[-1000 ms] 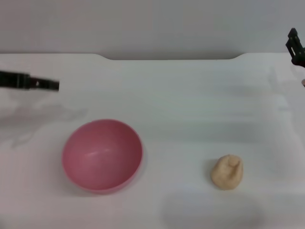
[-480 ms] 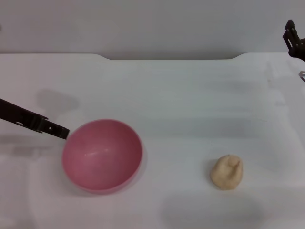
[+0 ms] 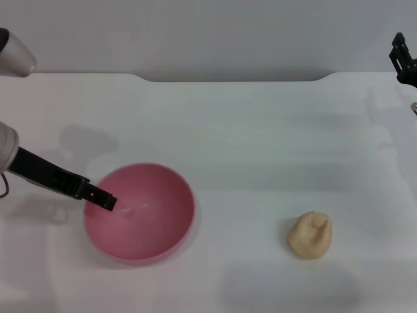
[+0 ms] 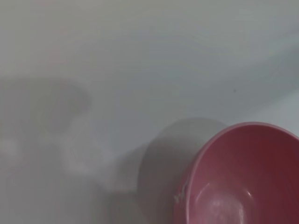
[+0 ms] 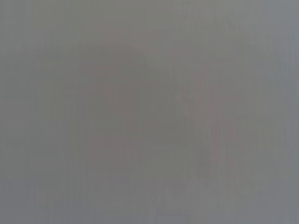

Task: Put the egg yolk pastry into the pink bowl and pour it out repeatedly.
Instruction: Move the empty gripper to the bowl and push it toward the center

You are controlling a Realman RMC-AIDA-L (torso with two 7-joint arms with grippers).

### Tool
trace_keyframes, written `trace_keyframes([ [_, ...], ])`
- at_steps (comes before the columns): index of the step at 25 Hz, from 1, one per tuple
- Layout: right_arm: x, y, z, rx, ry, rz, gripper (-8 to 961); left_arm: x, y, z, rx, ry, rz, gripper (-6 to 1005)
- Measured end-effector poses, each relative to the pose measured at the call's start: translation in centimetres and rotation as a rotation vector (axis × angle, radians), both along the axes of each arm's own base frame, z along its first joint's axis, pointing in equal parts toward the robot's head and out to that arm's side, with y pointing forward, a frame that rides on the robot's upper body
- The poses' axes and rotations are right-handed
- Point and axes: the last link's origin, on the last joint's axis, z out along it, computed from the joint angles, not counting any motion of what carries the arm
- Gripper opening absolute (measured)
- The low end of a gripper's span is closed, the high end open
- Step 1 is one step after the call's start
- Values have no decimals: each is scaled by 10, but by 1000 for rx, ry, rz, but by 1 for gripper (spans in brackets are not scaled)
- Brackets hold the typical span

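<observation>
The pink bowl (image 3: 140, 212) stands upright and empty on the white table at the front left; it also shows in the left wrist view (image 4: 243, 177). The egg yolk pastry (image 3: 311, 235), a pale beige lump, lies on the table at the front right, well apart from the bowl. My left gripper (image 3: 104, 199) reaches in from the left, its dark tip over the bowl's left rim. My right gripper (image 3: 404, 65) is at the far right edge, high above the table's back corner, far from the pastry.
The white table (image 3: 247, 143) has a notched back edge against a grey wall. The right wrist view shows only a plain grey surface.
My left gripper has swung down and to the right, from the far left of the table to the bowl's left rim. The bowl, the pastry and the right arm have not moved.
</observation>
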Motion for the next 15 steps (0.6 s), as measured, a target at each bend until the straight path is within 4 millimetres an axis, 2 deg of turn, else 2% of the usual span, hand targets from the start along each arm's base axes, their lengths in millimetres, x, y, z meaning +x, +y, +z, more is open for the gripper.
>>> trace_keyframes([
  [9,1,-2,0,3,1,0,550,-4,8,-27,-43,34,-11,785],
  [15,1,-2,0,3,1,-1,547,-2,11,-35,-45,53,-41,771],
])
